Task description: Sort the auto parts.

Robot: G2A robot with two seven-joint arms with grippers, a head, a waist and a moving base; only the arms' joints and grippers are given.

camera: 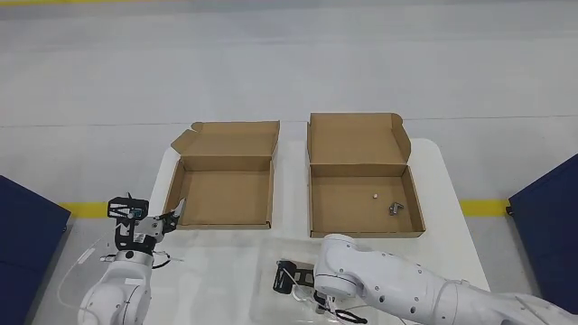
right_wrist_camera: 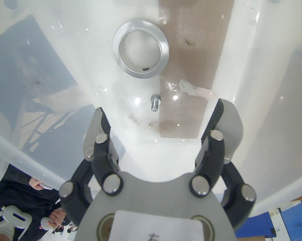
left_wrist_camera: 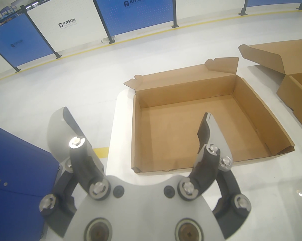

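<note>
Two open cardboard boxes stand on the white table. The left box (camera: 226, 197) (left_wrist_camera: 203, 126) holds nothing; the right box (camera: 361, 203) holds two small metal parts (camera: 395, 208). My left gripper (camera: 161, 221) (left_wrist_camera: 138, 124) hovers open just before the left box's near wall, at the table's left edge. My right gripper (camera: 287, 278) (right_wrist_camera: 161, 116) is open inside a translucent plastic bin (right_wrist_camera: 253, 63), directly over a small silver bolt (right_wrist_camera: 154, 102). A silver metal ring (right_wrist_camera: 140, 48) lies on the bin floor a little beyond the bolt.
The bin's curved walls rise close on both sides of the right gripper. A brown patch (right_wrist_camera: 191, 51) marks the bin floor. Blue and white partition panels (left_wrist_camera: 130, 3) stand across the floor behind the table.
</note>
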